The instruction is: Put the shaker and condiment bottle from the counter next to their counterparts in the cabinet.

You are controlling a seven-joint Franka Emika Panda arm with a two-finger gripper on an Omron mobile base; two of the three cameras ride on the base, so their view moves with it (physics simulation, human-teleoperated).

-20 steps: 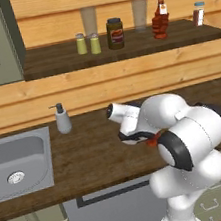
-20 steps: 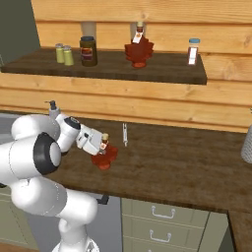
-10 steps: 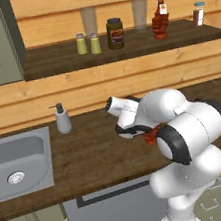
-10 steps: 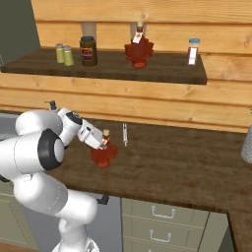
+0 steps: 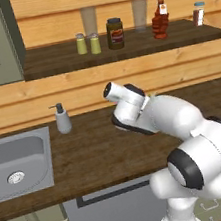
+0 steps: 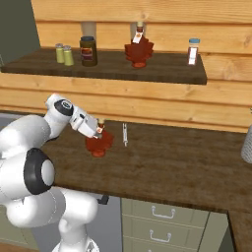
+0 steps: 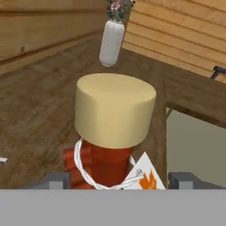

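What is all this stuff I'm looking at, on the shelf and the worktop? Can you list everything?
Shakers: two, yellow-green with grey caps, side by side at the left of the cabinet floor.
Dark jar: one, brown, just right of the shakers.
Cabinet bottle: one, red ridged with tan cap, right of the jar.
Reddish shaker: one, blue cap, far right of the cabinet.
Counter bottle: one, red ridged with tan cap and white label, held a little above the counter.
Soap pump: one, grey, beside the sink.
Sink: one, steel, set into the counter.
Vase: one, pale, holding flowers.
Tool: one, closed, fingers either side of the counter bottle's neck.
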